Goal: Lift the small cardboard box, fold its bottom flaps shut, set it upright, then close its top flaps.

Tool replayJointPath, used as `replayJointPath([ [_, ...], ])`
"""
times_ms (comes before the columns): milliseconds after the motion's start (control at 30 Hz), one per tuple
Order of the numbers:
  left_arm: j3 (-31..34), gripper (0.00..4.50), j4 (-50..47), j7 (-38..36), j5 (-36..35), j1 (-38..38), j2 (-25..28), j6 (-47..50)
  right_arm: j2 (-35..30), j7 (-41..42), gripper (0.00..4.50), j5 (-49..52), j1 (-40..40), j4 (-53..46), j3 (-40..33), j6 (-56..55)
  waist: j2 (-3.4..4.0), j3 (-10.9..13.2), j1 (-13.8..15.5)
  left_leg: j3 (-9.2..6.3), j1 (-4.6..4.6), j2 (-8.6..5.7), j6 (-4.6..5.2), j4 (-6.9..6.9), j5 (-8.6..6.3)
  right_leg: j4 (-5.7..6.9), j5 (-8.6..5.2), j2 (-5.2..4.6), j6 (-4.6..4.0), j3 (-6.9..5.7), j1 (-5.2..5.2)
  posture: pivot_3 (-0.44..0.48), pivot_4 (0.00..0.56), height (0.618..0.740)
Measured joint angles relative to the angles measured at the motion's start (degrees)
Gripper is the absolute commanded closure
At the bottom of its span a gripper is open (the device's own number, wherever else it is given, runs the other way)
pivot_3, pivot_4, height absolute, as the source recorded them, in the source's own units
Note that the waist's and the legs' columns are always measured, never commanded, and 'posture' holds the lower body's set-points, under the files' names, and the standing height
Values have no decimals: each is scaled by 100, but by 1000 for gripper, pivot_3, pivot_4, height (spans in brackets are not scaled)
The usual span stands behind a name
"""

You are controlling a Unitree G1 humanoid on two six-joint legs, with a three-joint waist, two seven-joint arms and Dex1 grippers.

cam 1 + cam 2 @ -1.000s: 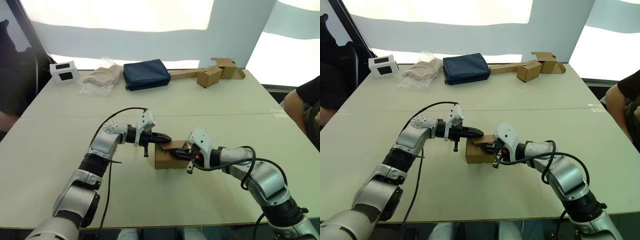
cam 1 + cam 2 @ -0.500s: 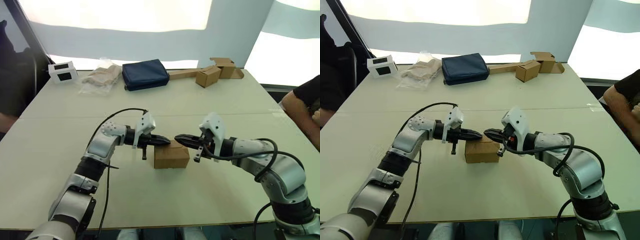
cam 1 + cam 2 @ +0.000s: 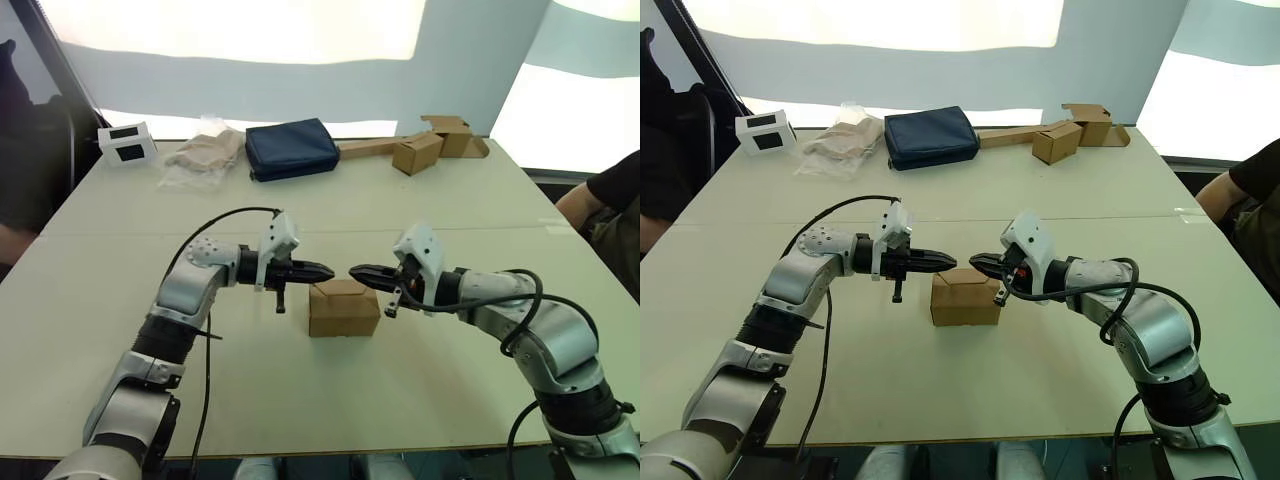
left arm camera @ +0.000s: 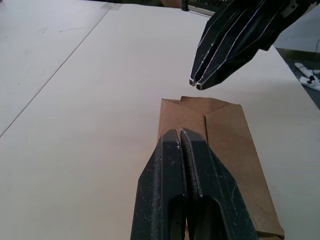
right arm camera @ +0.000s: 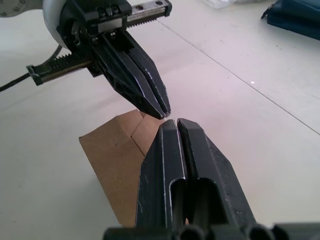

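Observation:
The small cardboard box stands upright on the white table, in the middle between my arms. Its top flaps lie folded flat, with a seam running across the top. The bottom flaps are hidden underneath. My left gripper is shut and hovers just above the box's back left edge, not touching it. My right gripper is also shut, pointing toward the left one from the other side, a small gap between the two tips. Both hold nothing. The right wrist view has the left gripper over the box.
At the table's far side lie a navy pouch, a clear plastic bag, a white device and small brown boxes joined by a cardboard strip. A person's arm is at the right edge.
My right gripper has lifted off the box top and now hovers at its right side. The left gripper has drawn back slightly to the left. The top flaps now lie flat.

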Motion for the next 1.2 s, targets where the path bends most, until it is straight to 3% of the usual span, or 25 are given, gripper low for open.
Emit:
replayJointPath([
  [133, -73, 4441, -75, 81, 32, 362, 9, 9, 218, 45, 4500, -220, 492, 625, 226, -399, 0, 0, 1, 6, 1, -1, 0, -1, 0, -2, 0, -2, 0, 1, 2, 0, 150, 740],
  [367, -151, 4441, -172, 161, 25, 553, 32, 16, 219, 157, 4500, -519, 509, 754, 391, -822, -4, -7, -2, 3, 27, 2, 0, 0, 0, 0, -9, 0, -16, 3, 24, 0, 150, 740],
  [667, 392, 4441, -976, 389, -515, 701, 521, 811, 127, 52, 4500, 275, 316, 23, -428, -5, -1, -3, -3, -3, 8, 6, 0, -2, 0, 2, 0, -1, 0, 2, 5, 0, 150, 740],
  [900, 1233, 4441, -2051, 670, -1274, 1325, 1182, 1556, -971, 296, 4500, 983, 1053, -1007, -1525, 588, -3, 1, 9, -6, 1, 9, 0, -8, 0, -8, -11, -13, -13, -1, 5, 0, 150, 740],
  [1200, 1992, 4441, -2786, 542, -1603, 2367, 2335, 1621, -2064, 985, 4500, 1425, 2398, -1511, -2736, 794, -2, 1, -12, 10, 17, 13, 0, -8, 0, -12, -16, -11, -22, 6, 9, 0, 150, 740],
])
